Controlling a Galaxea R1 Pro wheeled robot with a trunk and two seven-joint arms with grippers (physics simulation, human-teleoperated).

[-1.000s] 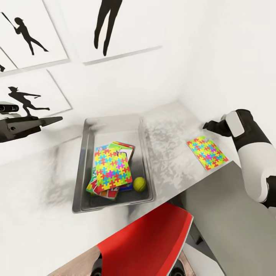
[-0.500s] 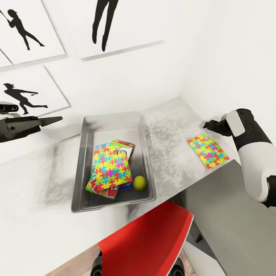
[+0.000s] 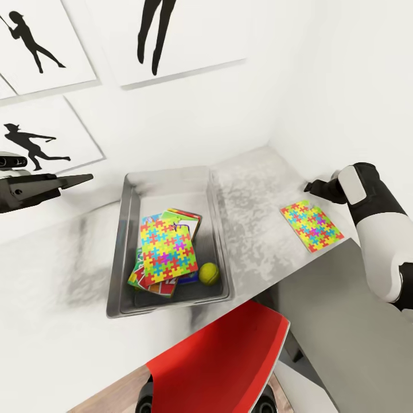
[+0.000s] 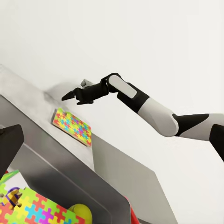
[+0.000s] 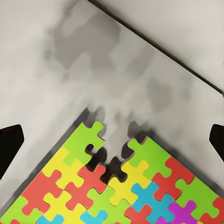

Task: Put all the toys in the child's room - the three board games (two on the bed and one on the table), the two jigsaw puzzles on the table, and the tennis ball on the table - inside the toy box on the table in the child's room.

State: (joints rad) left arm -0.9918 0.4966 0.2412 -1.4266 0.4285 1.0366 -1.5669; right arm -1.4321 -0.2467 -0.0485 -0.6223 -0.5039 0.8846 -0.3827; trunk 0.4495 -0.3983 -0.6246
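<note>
Grey toy box (image 3: pixel 123 241) on the pale mottled table (image 3: pixel 258 195), long side running away from the robot. Inside, a stack: jigsaw puzzle in the box (image 3: pixel 168 250) on top, bright interlocking pieces, slightly askew over the board games (image 3: pixel 150 282) beneath (edges and corners peeking out, exact count impossible to tell). Tennis ball (image 3: pixel 209 273) yellow-green, in the near right corner of the box, just beside the stack.

Second jigsaw puzzle (image 3: pixel 311 225) flat on the table to the right of the box, well apart from it, near the table's right edge. From the right wrist view, same puzzle (image 5: pixel 116 186) seen from straight above, one corner ragged where pieces have gaps, grey tabletop beyond.

Right gripper (image 3: pixel 312 186) hovering above the table just past the loose puzzle, not touching it; fingers spread wide, dark tips at opposite edges of the right wrist view, nothing between them. From the left wrist view, same gripper (image 4: pixel 70 96) above the puzzle (image 4: pixel 72 127), white and black arm stretching back.

Left gripper (image 3: pixel 71 181) raised left of the box, clear of the table, holding nothing; released or clenched cannot be told from these views.

Red chair (image 3: pixel 223 361) tucked at the near table edge. Silhouette posters (image 3: pixel 43 40) on the white wall behind.
</note>
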